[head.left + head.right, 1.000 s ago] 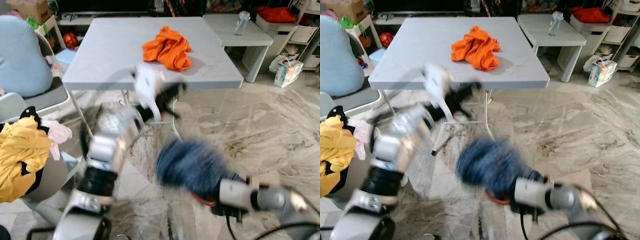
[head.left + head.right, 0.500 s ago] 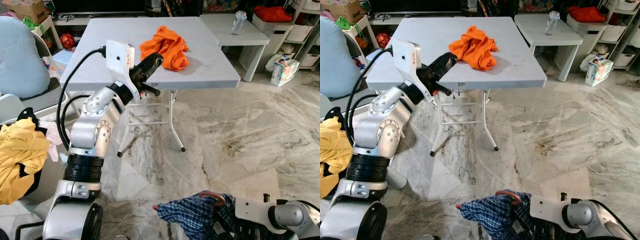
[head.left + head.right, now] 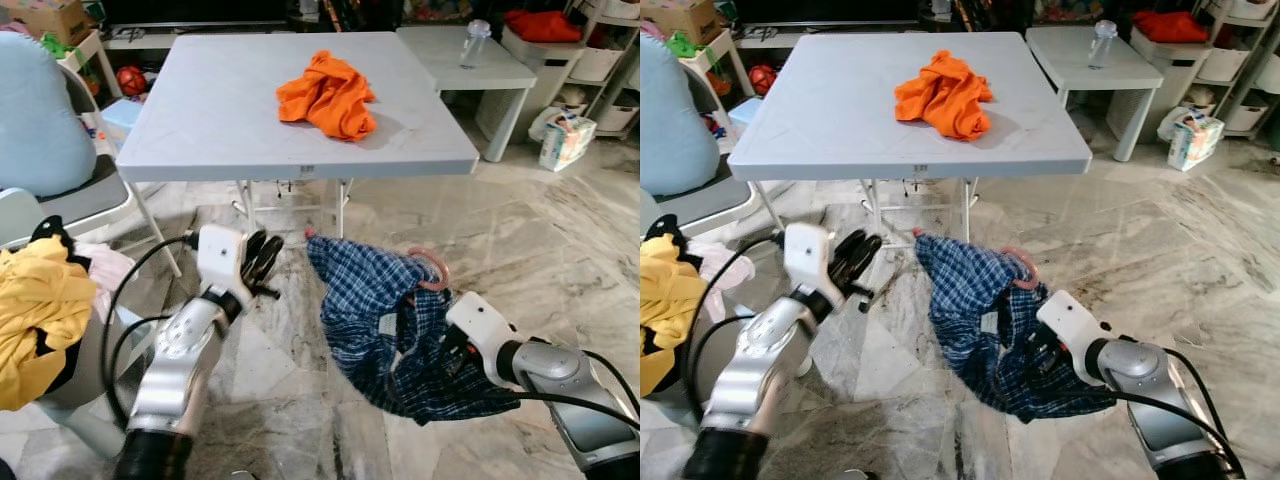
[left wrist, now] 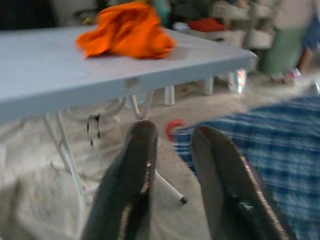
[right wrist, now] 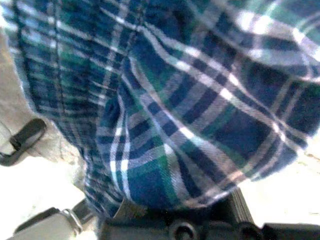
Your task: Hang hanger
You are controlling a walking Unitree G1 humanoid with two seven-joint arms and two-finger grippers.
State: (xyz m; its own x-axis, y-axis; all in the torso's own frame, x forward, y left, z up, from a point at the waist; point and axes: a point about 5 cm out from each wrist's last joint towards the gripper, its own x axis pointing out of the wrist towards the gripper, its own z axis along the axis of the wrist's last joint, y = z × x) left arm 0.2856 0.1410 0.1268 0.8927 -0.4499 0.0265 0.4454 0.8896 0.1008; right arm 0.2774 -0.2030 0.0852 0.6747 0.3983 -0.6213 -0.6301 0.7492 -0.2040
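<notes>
We stand on a marble-patterned floor of grey and cream slabs, facing a grey folding tabletop on thin white metal legs. An orange garment lies crumpled on the tabletop, toward its far right part, well apart from everything we hold. Beyond it a smaller white side table carries a clear bottle. To the right of that stand white shelves with bins, one holding something red, and a tissue pack sits on the floor beside them.

On our left a chair with a pale blue cushion stands next to the tabletop, and nearer us a heap of yellow clothing with a pink piece beside it rests on another seat.

Our right gripper is low in front of us, above the floor, buried in a blue plaid shirt that drapes over it. The shirt sits on a hanger whose pink hook pokes out at the top of the cloth. The fabric hides the fingers, so we cannot tell whether they are clenched or released; in the right wrist view the plaid covers nearly everything.

Our left gripper is raised just beside the shirt's upper edge, below the front rim of the tabletop. Its two black fingers stand slightly parted and hold nothing, with the plaid cloth close by one of them.
</notes>
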